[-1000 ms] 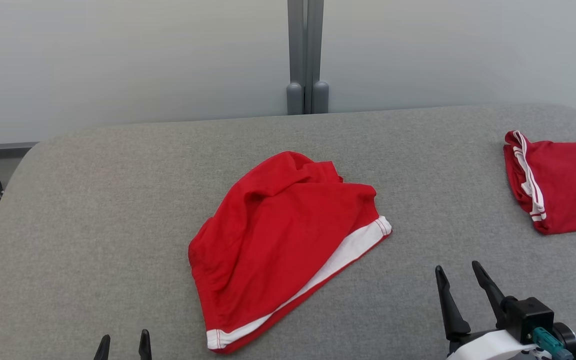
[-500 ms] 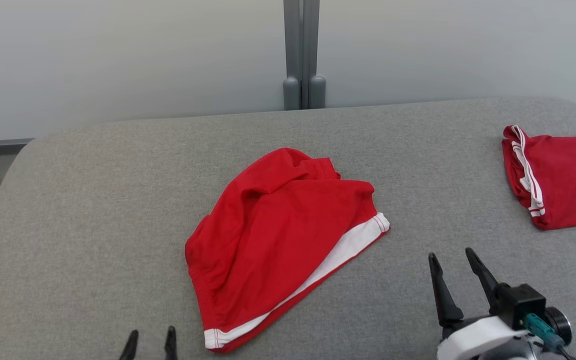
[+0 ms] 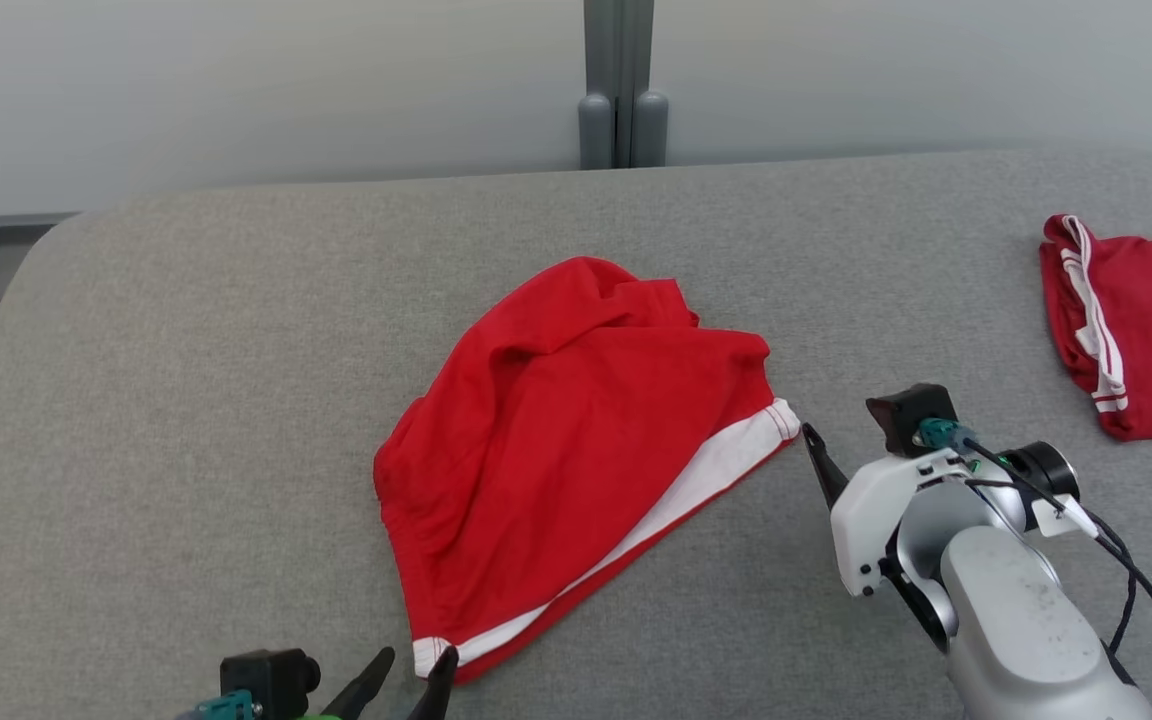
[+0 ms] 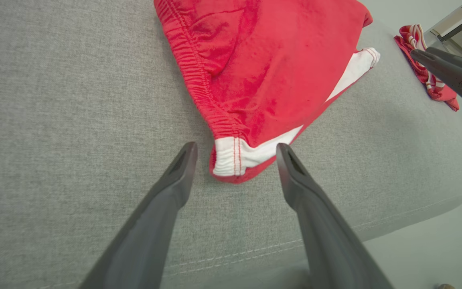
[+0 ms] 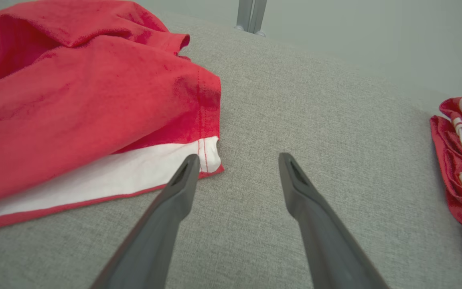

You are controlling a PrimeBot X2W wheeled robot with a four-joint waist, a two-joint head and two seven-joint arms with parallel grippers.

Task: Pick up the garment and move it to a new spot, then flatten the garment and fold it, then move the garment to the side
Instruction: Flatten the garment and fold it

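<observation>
The garment [image 3: 576,440] is a pair of red shorts with a white band, lying crumpled at the middle of the grey table [image 3: 186,350]. My left gripper [image 3: 416,668] is open at its near corner. In the left wrist view that white-banded corner of the garment [image 4: 271,72] lies between the tips of the left gripper [image 4: 236,147]. My right gripper [image 3: 836,440] is open beside the band's right corner. In the right wrist view the right gripper [image 5: 239,155] has its left finger over the edge of the garment [image 5: 74,100].
A second red garment with white stripes [image 3: 1136,330] lies at the table's far right, also seen as a red garment [image 5: 459,160] in the right wrist view. A grey post [image 3: 621,100] stands behind the table. The table's front edge [image 4: 375,233] runs just under my left gripper.
Both grippers have moved forward to the garment, the left to its near corner and the right to the band's right corner. The head camera has also shifted. The garment has not moved.
</observation>
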